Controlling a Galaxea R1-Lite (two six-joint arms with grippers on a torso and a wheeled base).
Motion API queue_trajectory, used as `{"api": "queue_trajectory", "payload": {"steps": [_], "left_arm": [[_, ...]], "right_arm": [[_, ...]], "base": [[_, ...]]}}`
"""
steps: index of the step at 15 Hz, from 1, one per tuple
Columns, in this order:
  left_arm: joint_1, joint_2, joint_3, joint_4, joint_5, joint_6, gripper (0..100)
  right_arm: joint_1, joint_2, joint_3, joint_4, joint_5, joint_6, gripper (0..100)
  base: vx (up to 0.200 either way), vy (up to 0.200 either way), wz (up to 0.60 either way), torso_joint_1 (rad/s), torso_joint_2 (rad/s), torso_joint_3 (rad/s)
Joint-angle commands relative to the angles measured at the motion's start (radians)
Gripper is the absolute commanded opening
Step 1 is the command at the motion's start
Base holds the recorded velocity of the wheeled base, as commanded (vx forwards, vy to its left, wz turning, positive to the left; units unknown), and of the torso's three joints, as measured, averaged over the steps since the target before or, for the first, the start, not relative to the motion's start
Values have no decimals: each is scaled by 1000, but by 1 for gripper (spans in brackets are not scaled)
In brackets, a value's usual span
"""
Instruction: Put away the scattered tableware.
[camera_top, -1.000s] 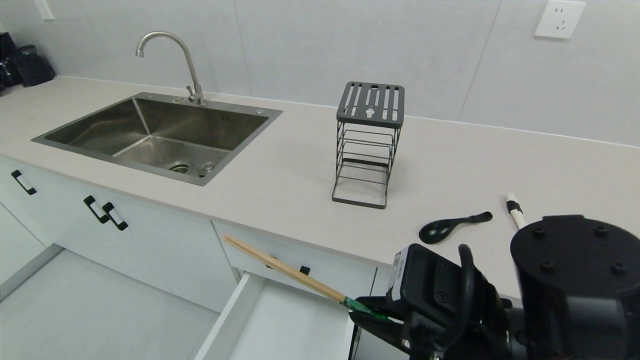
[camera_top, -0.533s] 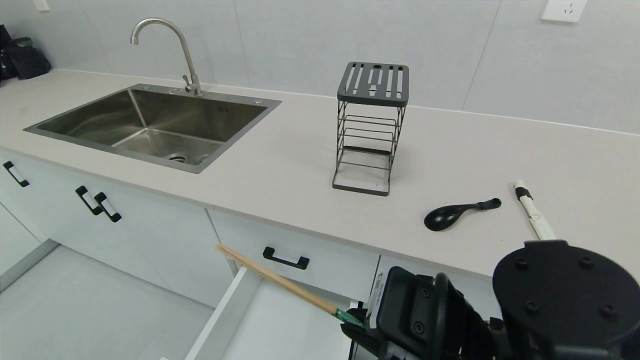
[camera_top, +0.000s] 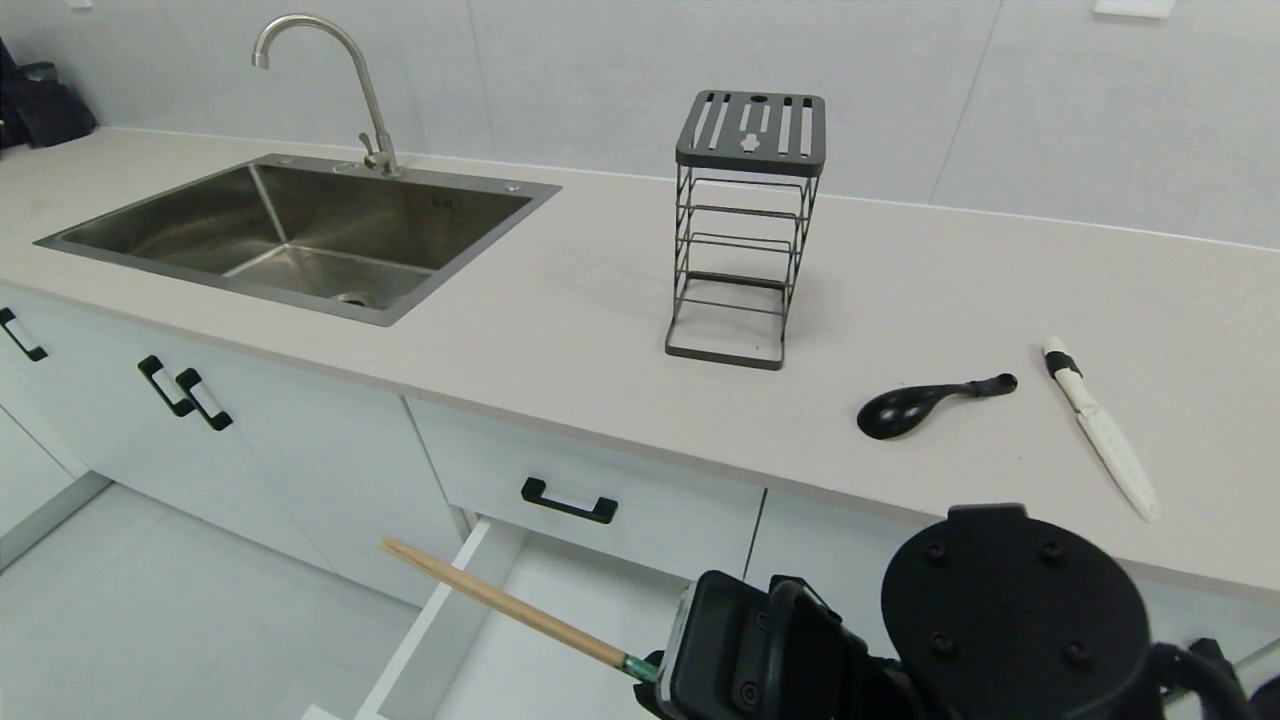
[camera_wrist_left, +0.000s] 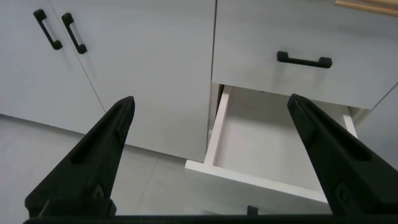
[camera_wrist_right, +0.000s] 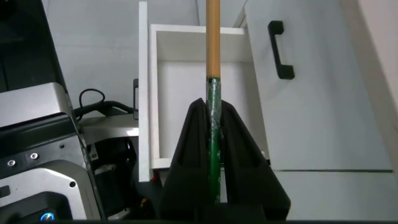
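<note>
A matte black round cap (camera_top: 1010, 610), set with recessed screws (camera_top: 1050, 548), is seen at 5 o'clock in the head view, with a black boxy housing (camera_top: 740, 650) beside it. The left gripper (camera_wrist_left: 211, 106) and right gripper (camera_wrist_right: 213, 109) are fitted with black tapered fingers (camera_wrist_left: 93, 162).

The sink (camera_top: 420, 215) sits in the worktop's (camera_top: 560, 340) left part, the rack (camera_top: 745, 230) near its middle. The spoon (camera_top: 925, 403) lies right of the rack near the front edge, the knife (camera_top: 1098, 428) just right of it. Below the front edge, chopsticks (camera_top: 505, 607) hang over the open drawer (camera_top: 440, 630).

Wooden chopsticks (camera_top: 500, 605) slant over the open drawer (camera_top: 425, 640); a black spoon (camera_top: 905, 408) and knife (camera_top: 1098, 428) lie on the counter (camera_top: 600, 330).
</note>
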Motion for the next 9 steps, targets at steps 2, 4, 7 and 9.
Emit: {"api": "queue_trajectory", "payload": {"steps": [2, 4, 7, 9], "left_arm": [[1, 1, 0, 1, 0, 0, 100], [1, 1, 0, 1, 0, 0, 100], [1, 1, 0, 1, 0, 0, 100], [-1, 1, 0, 1, 0, 0, 100]], "right_arm": [[1, 37, -33, -5, 14, -2, 0], [1, 44, -68, 1, 14, -3, 0], [1, 58, -97, 5, 14, -3, 0], [1, 61, -108, 7, 14, -3, 0]], "base": [[0, 0, 0, -119, 239, 124], [0, 0, 0, -219, 400, 200], [0, 0, 0, -238, 460, 212], [0, 0, 0, -251, 457, 198]]}}
